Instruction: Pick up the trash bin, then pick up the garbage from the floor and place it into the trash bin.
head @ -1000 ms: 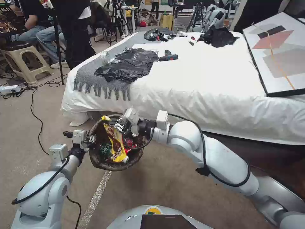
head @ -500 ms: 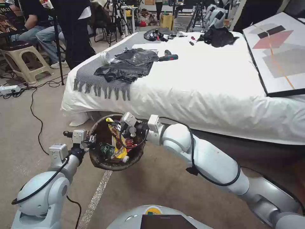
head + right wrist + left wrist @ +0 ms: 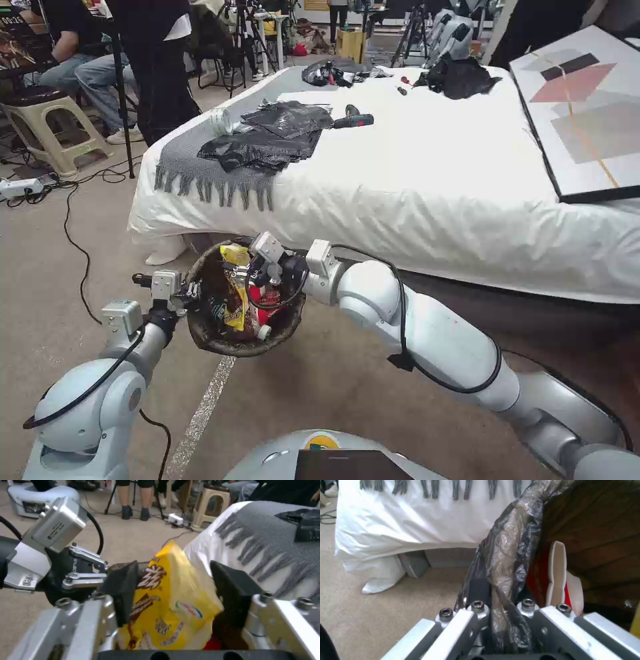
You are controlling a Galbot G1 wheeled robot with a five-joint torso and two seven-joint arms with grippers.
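Your left gripper (image 3: 190,292) clamps bag-lined rim of trash bin (image 3: 283,327), holding it off floor beside white bed (image 3: 433,180). Your right gripper (image 3: 176,597) sits over bin mouth, jaws spread wide either side of yellow wrapper (image 3: 166,597), pads not pressing it. Red-and-white packet (image 3: 558,577) lies inside bin.

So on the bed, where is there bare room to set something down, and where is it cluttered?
The bed has a wide bare white patch, bordered by the black plastic sheets and grey fringed throw on one side and the framed picture on the other. The far end is crowded with dark cloth and small tools.
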